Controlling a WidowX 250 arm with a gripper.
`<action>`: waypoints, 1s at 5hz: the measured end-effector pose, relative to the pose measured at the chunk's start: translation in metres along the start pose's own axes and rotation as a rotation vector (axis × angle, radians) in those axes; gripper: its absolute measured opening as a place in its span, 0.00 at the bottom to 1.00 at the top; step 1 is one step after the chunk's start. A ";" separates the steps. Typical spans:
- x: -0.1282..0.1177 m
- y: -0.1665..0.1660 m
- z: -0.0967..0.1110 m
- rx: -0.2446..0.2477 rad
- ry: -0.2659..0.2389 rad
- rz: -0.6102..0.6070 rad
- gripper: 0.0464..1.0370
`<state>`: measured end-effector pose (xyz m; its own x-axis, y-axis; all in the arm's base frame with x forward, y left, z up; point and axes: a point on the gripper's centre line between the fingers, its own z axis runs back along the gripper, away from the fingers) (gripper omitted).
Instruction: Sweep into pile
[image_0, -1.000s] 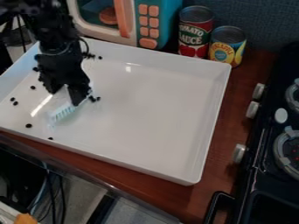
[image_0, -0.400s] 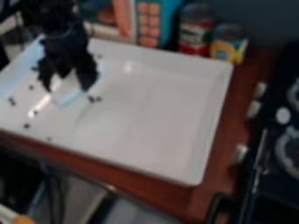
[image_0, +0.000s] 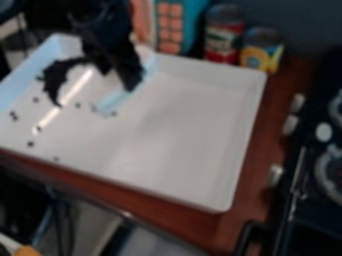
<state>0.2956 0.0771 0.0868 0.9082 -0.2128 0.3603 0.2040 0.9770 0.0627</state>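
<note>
My claw (image_0: 117, 82) is gripping a light blue brush (image_0: 112, 102) over the white tray (image_0: 177, 135). The brush slants down in the left half of the tray, in from the far left corner, with its low end close to a few small dark bits (image_0: 113, 114). More bits are spread about near the left edge, and one is close to the near edge.

I think the bits are light and hard, like dry beans. The tray looks shiny, so they may slide and roll very easily. One fast push could send them skipping past the brush. They are too tiny to pinch one by one, so I would push them with the brush and not grab them.

The brush looks light too. I guess its handle is stiff and its bristles are bendy. The best place to hold it is the handle, up away from the bristles. If my hold is loose, it could twist when it rubs the tray. I should press softly, go slow and keep the bristles low and flat.
</note>
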 end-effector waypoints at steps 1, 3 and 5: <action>-0.023 0.004 -0.044 -0.049 0.112 0.025 0.68; -0.030 0.022 -0.058 -0.012 0.136 0.062 0.68; -0.027 0.073 -0.060 0.050 0.143 0.127 0.68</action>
<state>0.3078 0.1529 0.0259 0.9689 -0.0846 0.2325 0.0695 0.9950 0.0722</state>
